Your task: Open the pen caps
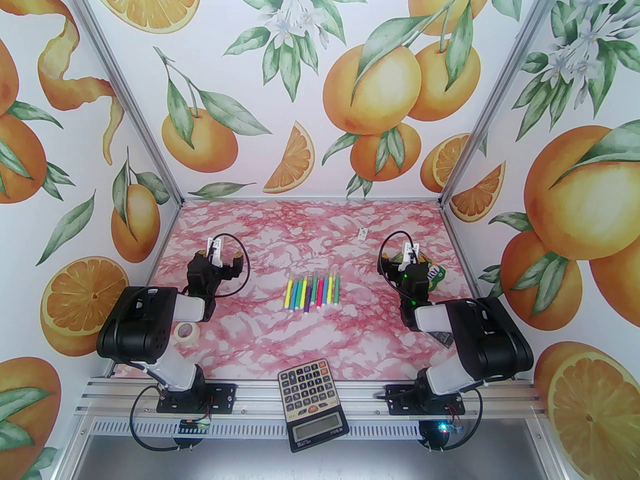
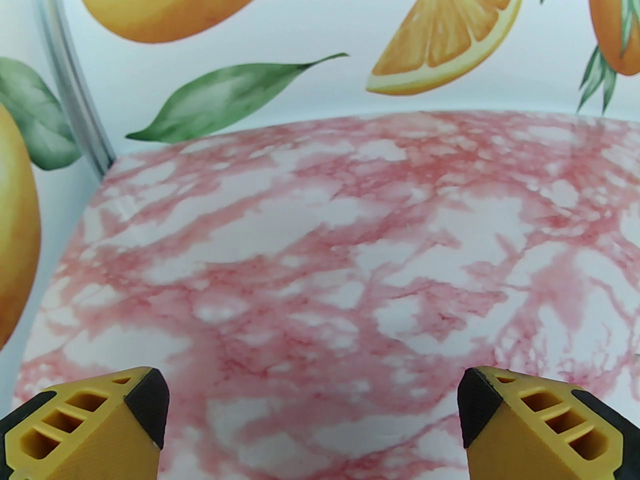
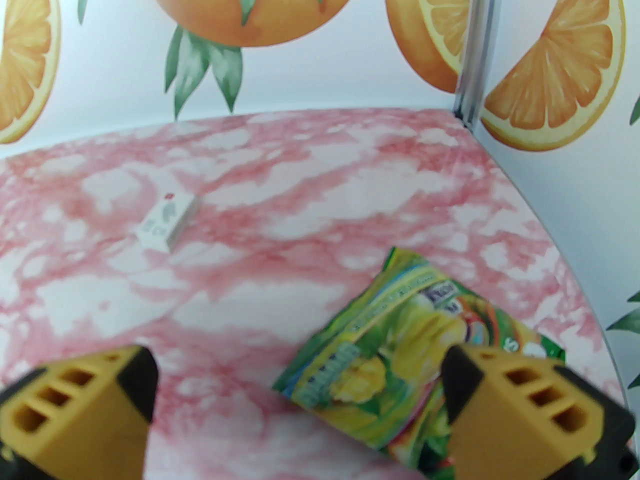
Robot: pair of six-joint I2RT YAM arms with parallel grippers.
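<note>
Several short felt-tip pens in yellow, green, blue, pink and purple lie side by side in a row at the middle of the pink marble table. The pen caps at the far ends look clear or pale, unlike the coloured barrels. My left gripper hovers well to the left of the row. In the left wrist view the left gripper is open over bare table. My right gripper sits to the right of the row. In its wrist view the right gripper is open and holds nothing.
A green-yellow snack pouch lies under the right gripper's right finger. A small white box rests farther back. A tape roll sits by the left arm and a calculator at the near edge. Patterned walls enclose three sides.
</note>
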